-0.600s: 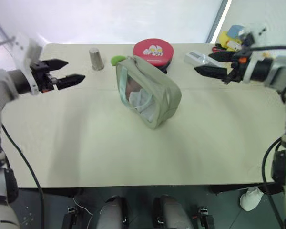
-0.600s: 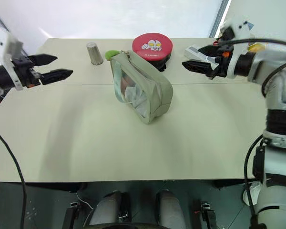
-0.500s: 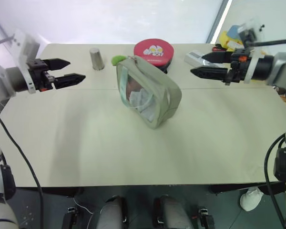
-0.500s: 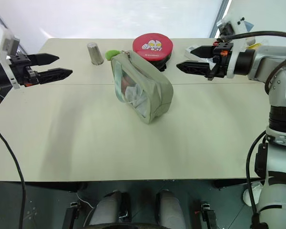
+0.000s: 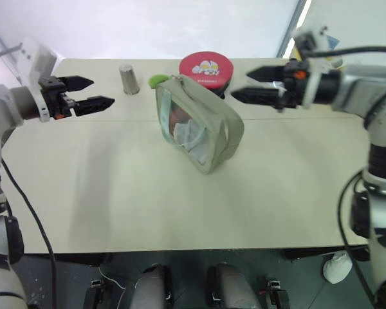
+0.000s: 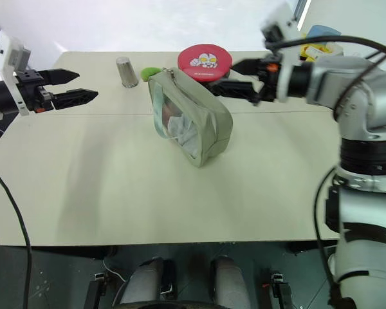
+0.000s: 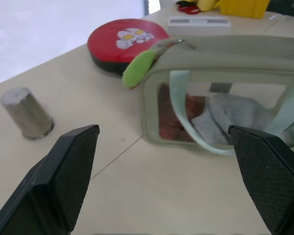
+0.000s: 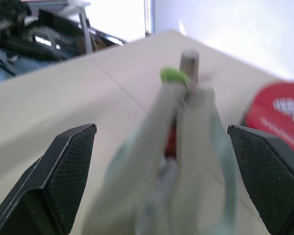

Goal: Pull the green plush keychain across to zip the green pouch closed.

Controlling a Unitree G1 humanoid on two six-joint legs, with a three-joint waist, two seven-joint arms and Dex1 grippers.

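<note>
While both my arms hang above the table, this is how things lie.

Left pincer [image 5: 95, 93]: fingers spread wide with nothing between them, hovering over the table at about 9 o'clock from the pouch, well apart from it, tips pointing toward it.

Right pincer [image 5: 249, 85]: fingers likewise spread wide and empty, at about 2 o'clock from the pouch, near the red tin, tips pointing toward the pouch's far end.

Pouch [image 5: 202, 129]: pale green, boxy, lying at an angle near the middle of the table [image 5: 128, 193], touched by neither pincer. Its clear window faces my left side, with red and white items showing through and a mint strap looped across it.

Keychain [image 7: 138, 68]: small lime-green fuzzy blob at the pouch's far corner, about 11 o'clock from the pouch's middle, beside the zipper top.

Red tin [image 5: 206, 67]: round, just behind the pouch at 12 o'clock.

Metal cup [image 5: 129, 78]: upside down, near the keychain, at its 9 o'clock.

White box [image 7: 199, 22]: to the right of the tin.
</note>
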